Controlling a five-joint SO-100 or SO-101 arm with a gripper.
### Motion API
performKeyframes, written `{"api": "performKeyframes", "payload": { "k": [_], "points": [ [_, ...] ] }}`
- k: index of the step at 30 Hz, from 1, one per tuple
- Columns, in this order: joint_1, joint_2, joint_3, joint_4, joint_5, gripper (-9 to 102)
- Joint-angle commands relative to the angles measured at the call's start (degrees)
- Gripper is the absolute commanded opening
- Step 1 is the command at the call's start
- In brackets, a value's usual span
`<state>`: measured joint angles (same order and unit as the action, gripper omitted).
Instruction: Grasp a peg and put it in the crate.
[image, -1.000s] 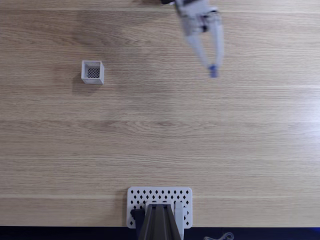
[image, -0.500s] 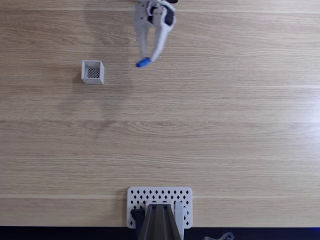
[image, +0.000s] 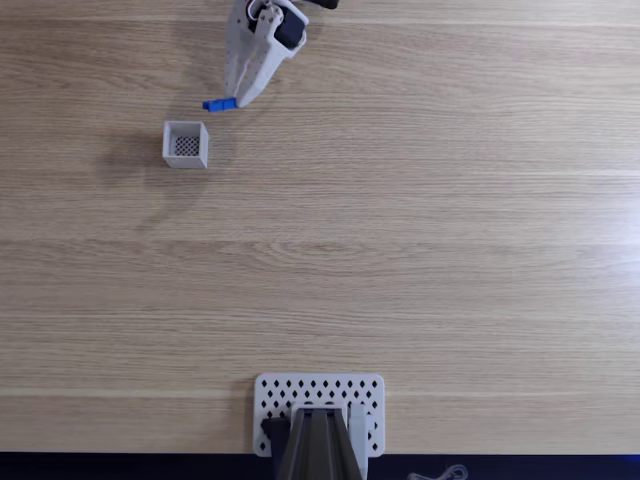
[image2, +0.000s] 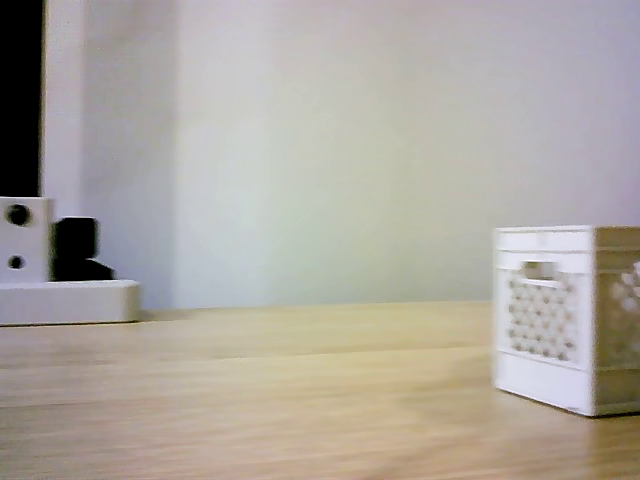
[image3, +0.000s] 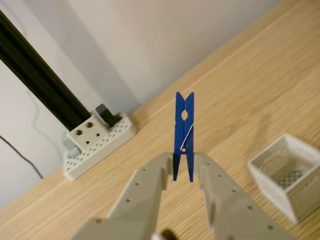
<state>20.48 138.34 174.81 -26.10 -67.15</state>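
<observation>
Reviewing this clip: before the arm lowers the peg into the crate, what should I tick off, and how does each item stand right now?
1. Peg held: the gripper has the blue peg clamped between its fingers in the wrist view. Ok.
2. Peg over the crate: in the fixed view the peg lies above and to the right of the crate in the picture, not over its opening. Not ok.
3. Crate upright, open top facing up: ok in the fixed view.
4. Crate empty: mesh bottom shows bare. Ok.
5. Peg's height above the crate rim: cannot tell.
6. Table around the crate free of obstacles: ok.
</observation>
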Motion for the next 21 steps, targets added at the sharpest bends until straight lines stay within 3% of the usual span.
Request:
{"api": "performKeyframes", "payload": {
  "k": [1,13,21],
  "points": [
    [1.14,-6.42,-0.79,-10.28,-4.13,-1],
    [11.51,-36.39,-18.90,-15.03,-6.42,-1],
    [12.92,-43.33,-24.35,-15.21,-6.42,-1]
  ]
}}
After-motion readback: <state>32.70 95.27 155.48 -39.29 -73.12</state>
